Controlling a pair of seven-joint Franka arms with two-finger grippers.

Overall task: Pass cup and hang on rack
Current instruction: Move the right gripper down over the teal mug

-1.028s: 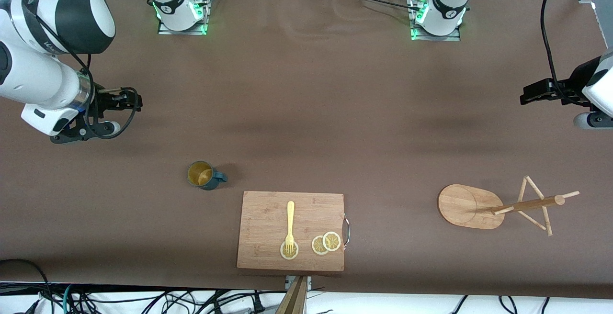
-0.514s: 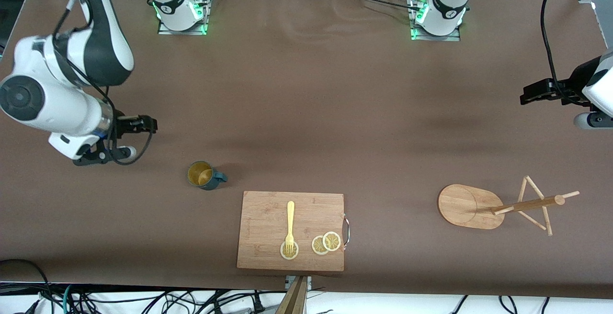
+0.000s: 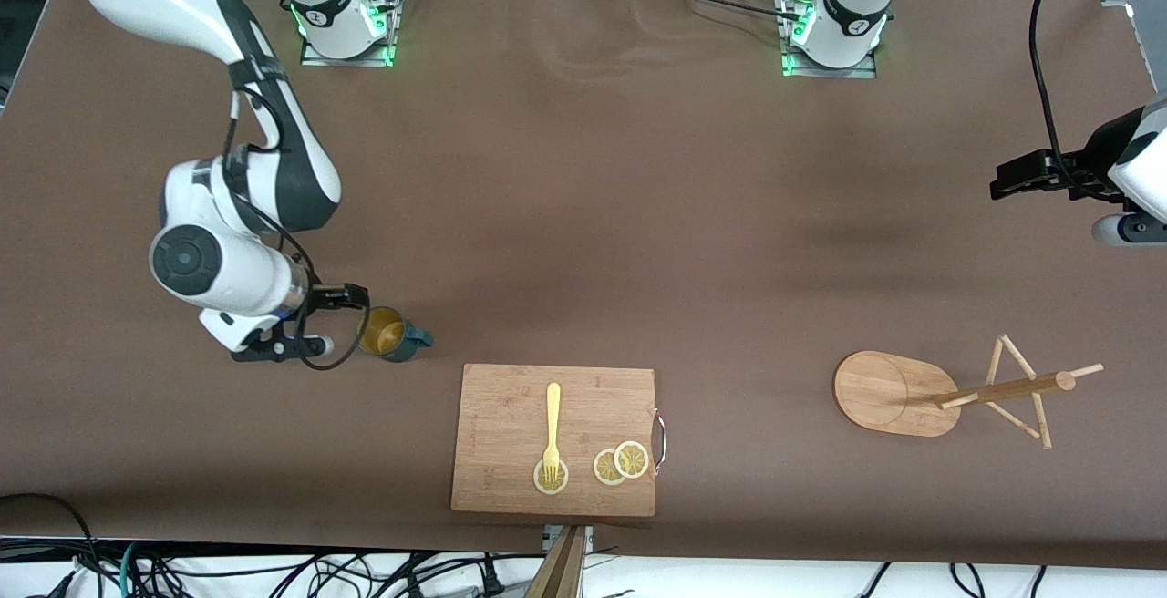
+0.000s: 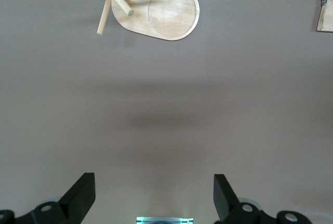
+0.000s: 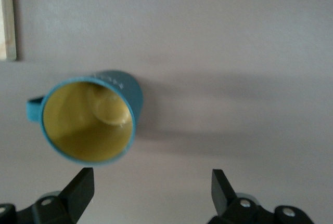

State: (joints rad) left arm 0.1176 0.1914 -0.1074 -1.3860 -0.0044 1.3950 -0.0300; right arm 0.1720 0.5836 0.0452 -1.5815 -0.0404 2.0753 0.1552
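The cup [image 3: 392,334], dark teal with a yellowish inside, stands upright on the brown table, its handle toward the left arm's end. My right gripper [image 3: 314,335] hovers low right beside it, toward the right arm's end, and is open. In the right wrist view the cup [image 5: 88,122] lies just ahead of the right gripper [image 5: 151,178], off to one side and outside the fingers. The rack [image 3: 889,393] stands toward the left arm's end. My left gripper [image 3: 1108,211] waits high over that end, open and empty [image 4: 154,182]; the rack [image 4: 161,8] shows ahead of it.
A wooden cutting board [image 3: 511,416] with a yellow fork [image 3: 552,425] and lemon slices [image 3: 620,463] lies near the front edge, between cup and rack and close to the cup. Cables hang below the table's front edge.
The right arm has swung down from the right arm's end of the table to just beside the cup, its gripper still open. The left arm, cup and rack have not moved.
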